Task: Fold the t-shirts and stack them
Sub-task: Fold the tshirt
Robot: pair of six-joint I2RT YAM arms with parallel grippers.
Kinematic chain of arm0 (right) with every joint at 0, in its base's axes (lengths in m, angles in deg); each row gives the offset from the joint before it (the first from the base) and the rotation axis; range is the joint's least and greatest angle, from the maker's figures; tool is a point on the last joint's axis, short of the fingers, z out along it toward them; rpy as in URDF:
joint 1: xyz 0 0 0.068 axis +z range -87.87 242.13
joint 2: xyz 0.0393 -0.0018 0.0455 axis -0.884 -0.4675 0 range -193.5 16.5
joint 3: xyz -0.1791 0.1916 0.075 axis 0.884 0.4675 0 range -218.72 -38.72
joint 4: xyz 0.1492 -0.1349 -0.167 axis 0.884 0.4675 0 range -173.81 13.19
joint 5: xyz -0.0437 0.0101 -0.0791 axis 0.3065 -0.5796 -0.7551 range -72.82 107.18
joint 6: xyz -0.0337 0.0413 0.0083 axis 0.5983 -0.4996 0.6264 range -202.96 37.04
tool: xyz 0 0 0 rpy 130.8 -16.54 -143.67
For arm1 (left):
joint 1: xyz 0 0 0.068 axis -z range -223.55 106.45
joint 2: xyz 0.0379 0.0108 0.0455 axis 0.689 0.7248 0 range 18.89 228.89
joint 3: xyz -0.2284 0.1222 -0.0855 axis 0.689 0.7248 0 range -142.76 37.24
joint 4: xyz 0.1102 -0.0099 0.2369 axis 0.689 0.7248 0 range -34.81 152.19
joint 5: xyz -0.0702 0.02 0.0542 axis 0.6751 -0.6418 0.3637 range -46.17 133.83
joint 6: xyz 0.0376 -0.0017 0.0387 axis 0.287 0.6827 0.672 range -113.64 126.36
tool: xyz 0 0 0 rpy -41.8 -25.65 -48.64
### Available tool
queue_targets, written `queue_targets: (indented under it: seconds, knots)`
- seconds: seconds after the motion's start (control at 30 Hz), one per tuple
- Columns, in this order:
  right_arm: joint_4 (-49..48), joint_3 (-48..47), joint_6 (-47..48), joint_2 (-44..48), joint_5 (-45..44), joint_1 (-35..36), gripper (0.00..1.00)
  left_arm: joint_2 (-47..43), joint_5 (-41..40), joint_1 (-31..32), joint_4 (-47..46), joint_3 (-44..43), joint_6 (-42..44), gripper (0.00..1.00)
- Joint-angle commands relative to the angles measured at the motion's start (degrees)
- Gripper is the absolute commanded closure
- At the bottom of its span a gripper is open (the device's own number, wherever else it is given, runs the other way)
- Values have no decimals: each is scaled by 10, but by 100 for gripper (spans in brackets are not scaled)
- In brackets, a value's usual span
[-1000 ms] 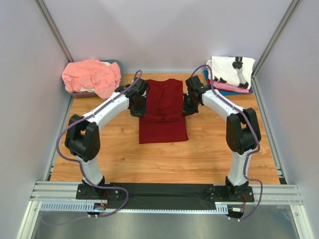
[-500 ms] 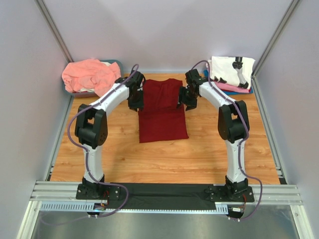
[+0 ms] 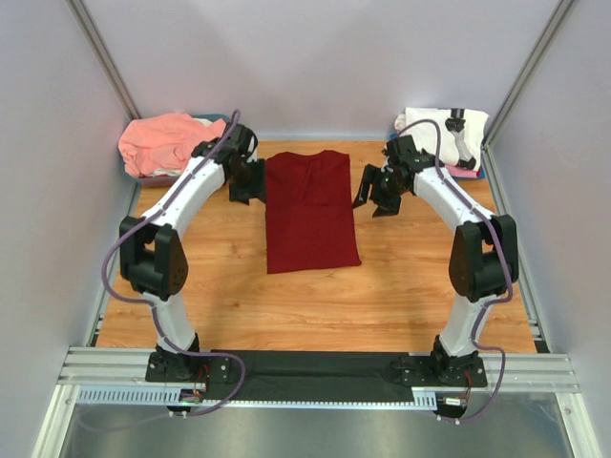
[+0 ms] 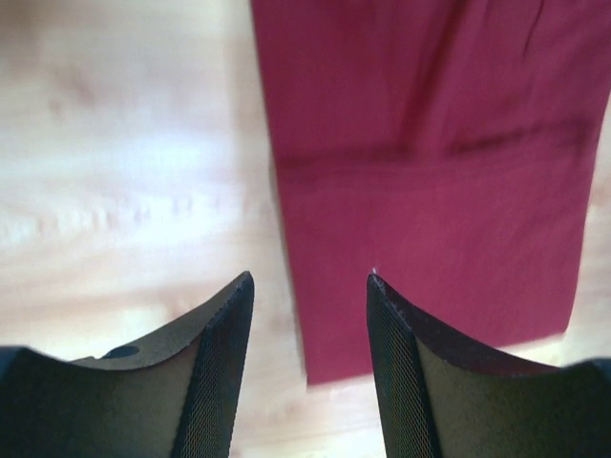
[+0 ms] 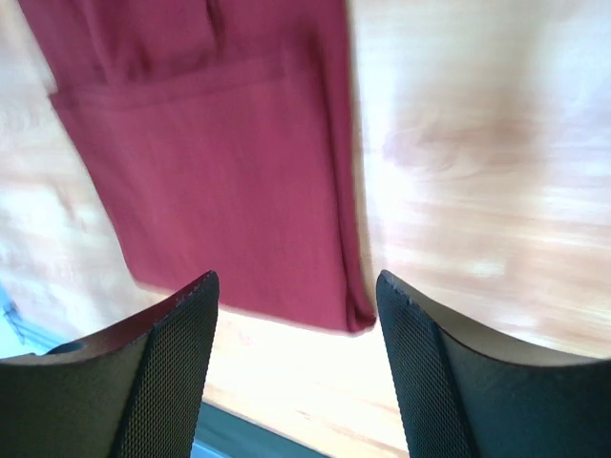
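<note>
Left gripper (image 4: 310, 279) and right gripper (image 5: 296, 279) both hold their jaws apart on nothing, one over each long edge of the dark red t-shirt (image 3: 310, 210). It lies flat, folded lengthwise, mid-table (image 3: 410, 286). Salmon-pink t-shirt (image 3: 170, 143) is heaped back left, white printed t-shirt (image 3: 437, 132) back right.

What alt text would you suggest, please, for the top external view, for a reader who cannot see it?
A dark red t-shirt, folded into a long panel, lies flat on the table between the left claw and right claw, both open and empty. A salmon-pink t-shirt is heaped far left; a white printed t-shirt tops a stack far right.
</note>
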Motion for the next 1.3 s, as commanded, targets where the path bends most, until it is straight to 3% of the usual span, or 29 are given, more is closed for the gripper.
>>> queue_targets:
  seconds: [0.0,0.17,0.37,0.63,0.87,1.07,1.27]
  knots:
    - [-107,155,-11,76,84,6,31,-94,36,2,-53,125,-18,42]
    - [-189,292,-18,123,148,6,32,-206,68,4,-126,304,-46,43]
    - [-262,397,-44,134,167,8,34,-272,68,13,-172,406,-62,44]
    - [-315,426,-57,100,176,8,47,-296,96,22,-237,498,-91,44]
    - [-326,444,-53,89,174,8,77,-299,116,22,-310,568,-115,45]
    - [-341,454,-54,80,182,8,85,-291,160,23,-391,625,-140,46]
    - [-342,454,-49,72,183,8,87,-265,165,23,-413,640,-141,46]
